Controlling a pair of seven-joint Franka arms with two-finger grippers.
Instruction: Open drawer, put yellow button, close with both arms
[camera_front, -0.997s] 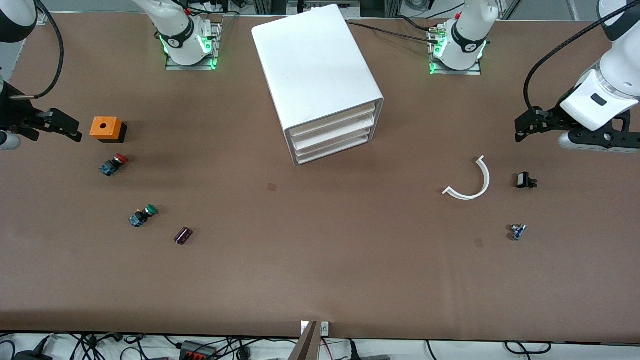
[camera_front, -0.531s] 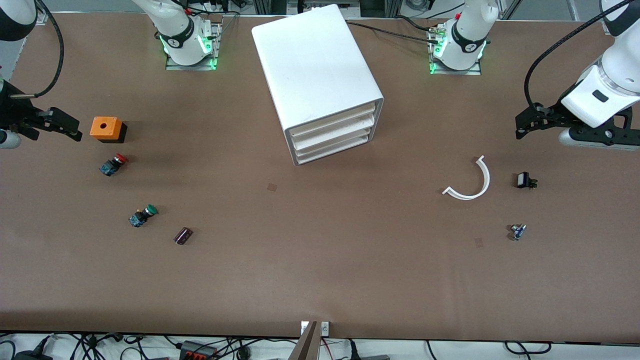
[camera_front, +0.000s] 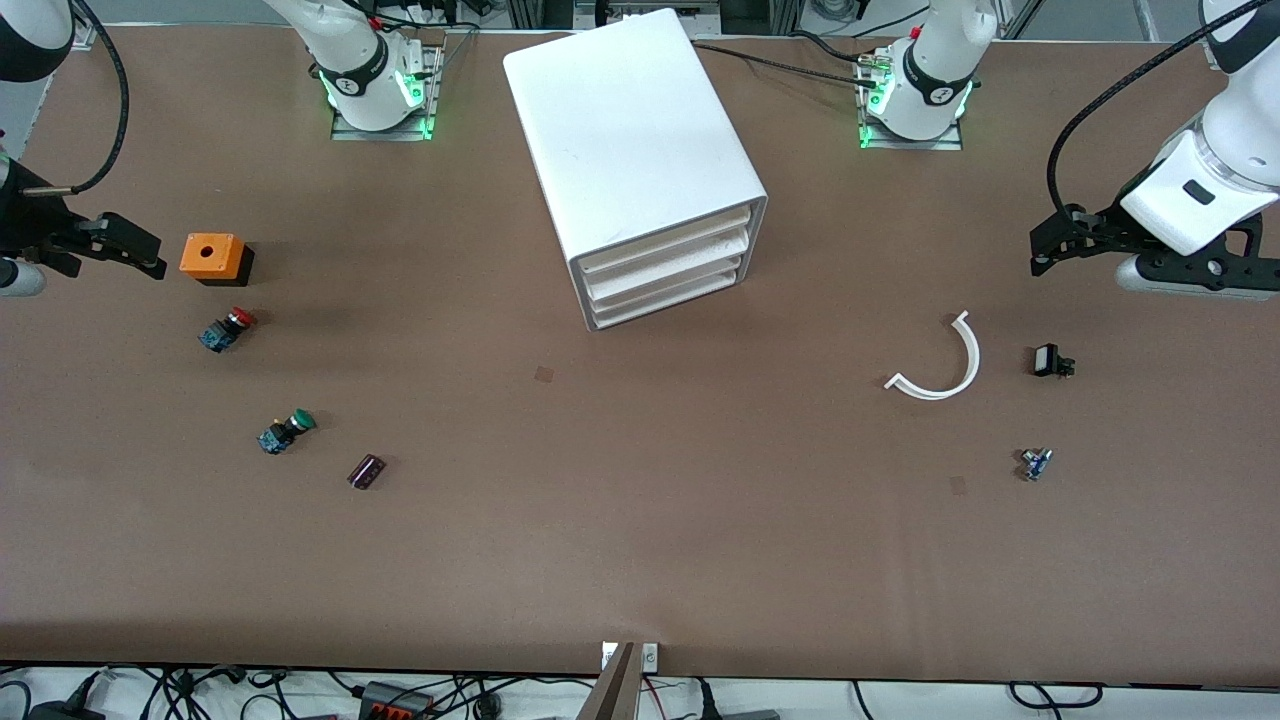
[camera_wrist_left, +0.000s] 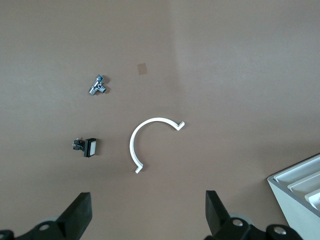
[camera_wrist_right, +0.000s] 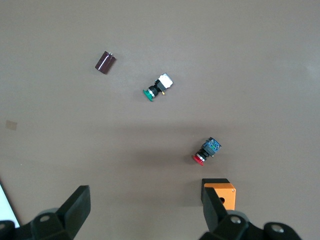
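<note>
The white cabinet (camera_front: 640, 130) stands mid-table near the bases, and its topmost drawer (camera_front: 665, 243) is shut, like the two below it. A corner of the cabinet (camera_wrist_left: 300, 187) shows in the left wrist view. The yellow button is out of view. My left gripper (camera_front: 1050, 250) hangs open over the left arm's end of the table, above bare table beside a white curved piece (camera_wrist_left: 150, 142). My right gripper (camera_front: 130, 250) hangs open over the right arm's end, beside an orange box (camera_front: 212, 256). Both grippers (camera_wrist_left: 147, 210) (camera_wrist_right: 145, 205) hold nothing.
At the right arm's end lie a red-capped button (camera_front: 226, 329), a green-capped button (camera_front: 285, 431) and a dark cylinder (camera_front: 366, 471). At the left arm's end lie the white curved piece (camera_front: 940, 365), a small black part (camera_front: 1050, 361) and a small metal part (camera_front: 1035, 463).
The left arm's hand has shifted slightly upward in the front view. The right gripper has barely moved. Nothing on the table has moved.
</note>
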